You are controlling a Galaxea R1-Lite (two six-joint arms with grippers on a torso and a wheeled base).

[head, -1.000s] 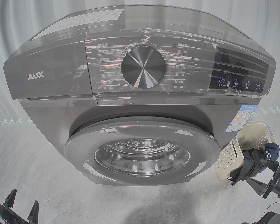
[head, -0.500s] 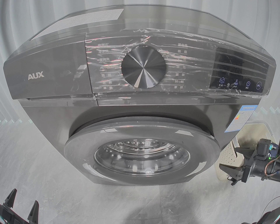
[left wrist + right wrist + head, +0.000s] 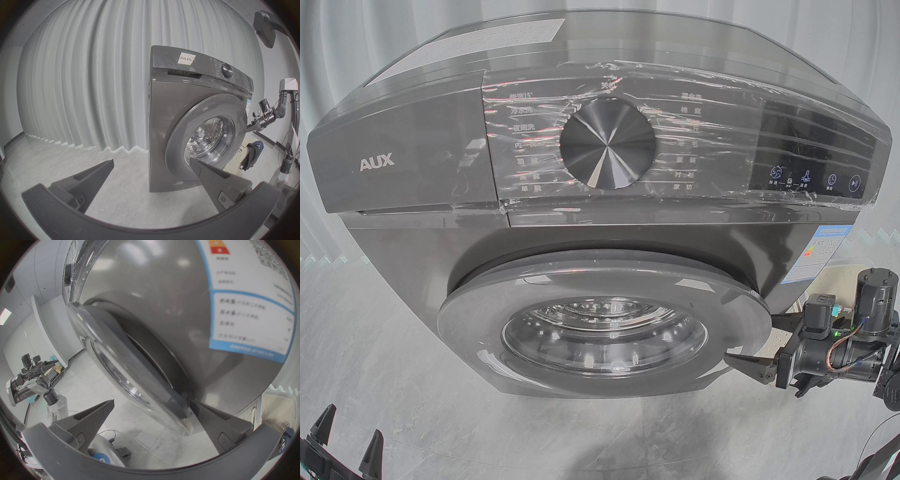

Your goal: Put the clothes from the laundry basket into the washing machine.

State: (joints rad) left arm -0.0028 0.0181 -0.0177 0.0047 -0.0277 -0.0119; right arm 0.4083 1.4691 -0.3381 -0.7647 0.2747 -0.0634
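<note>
The grey washing machine (image 3: 600,206) stands before me with its round glass door (image 3: 604,331) closed. My right gripper (image 3: 751,340) is open at the door's right edge; in the right wrist view the door rim (image 3: 175,415) lies between its spread fingers (image 3: 103,412). The cream laundry basket (image 3: 236,156) stands on the floor to the machine's right, with dark clothes (image 3: 253,152) draped over its front wall. My left gripper (image 3: 350,428) is low at the left, open and holding nothing, facing the machine (image 3: 187,109) from a distance.
Pale tiled floor (image 3: 394,350) lies open in front of and to the left of the machine. A grey curtain (image 3: 87,87) hangs behind it. The basket (image 3: 837,281) sits close against the machine's right side, behind my right arm.
My right gripper swung left from beside the basket to the door's right edge, staying open. The draped clothes stayed on the basket. The left gripper has not moved.
</note>
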